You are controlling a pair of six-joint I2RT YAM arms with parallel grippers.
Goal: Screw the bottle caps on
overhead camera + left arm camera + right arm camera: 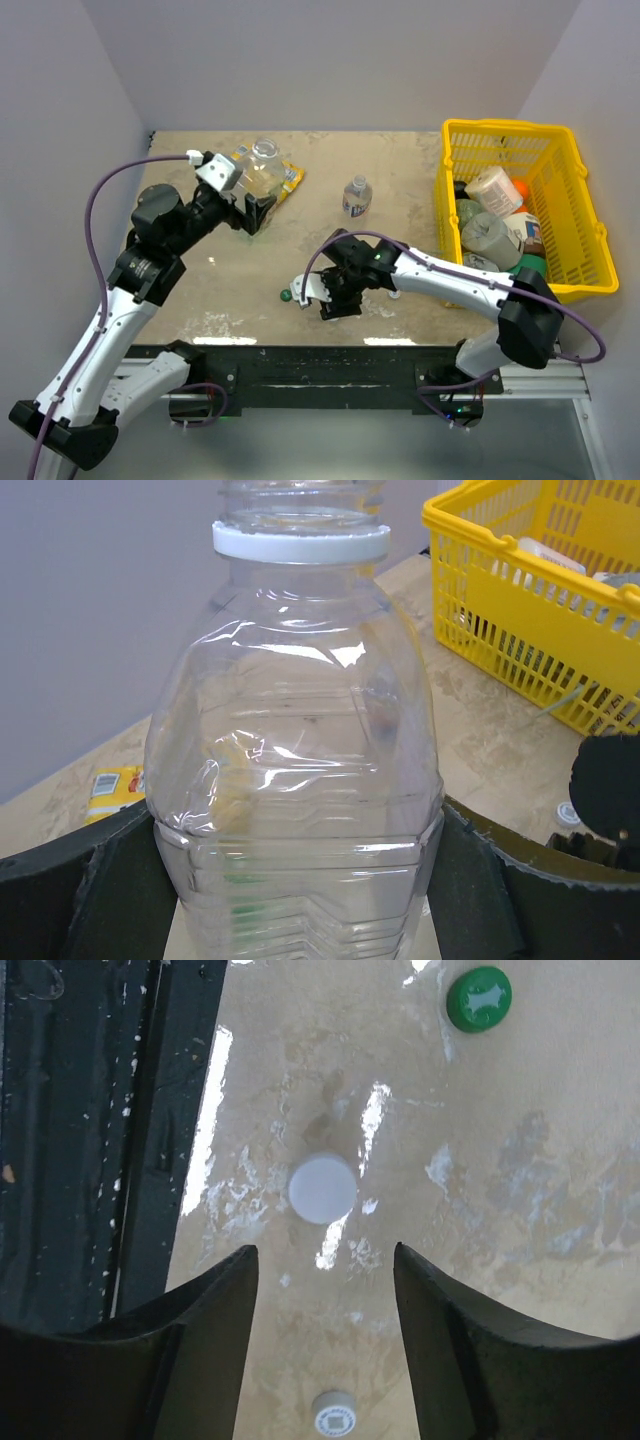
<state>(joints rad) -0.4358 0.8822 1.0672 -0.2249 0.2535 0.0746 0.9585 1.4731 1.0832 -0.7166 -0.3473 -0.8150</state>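
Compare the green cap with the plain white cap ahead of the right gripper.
Colour: the green cap is dark green, the white cap pale.
Marking: the green cap bears a white printed figure on top; the white cap is blank.
Place: the white cap lies in line with the gap of the open right gripper; the green cap lies off to one side.
Both are round, flat on the table, unheld.

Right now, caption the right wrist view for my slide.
Open right gripper above a white bottle cap, green cap nearby.
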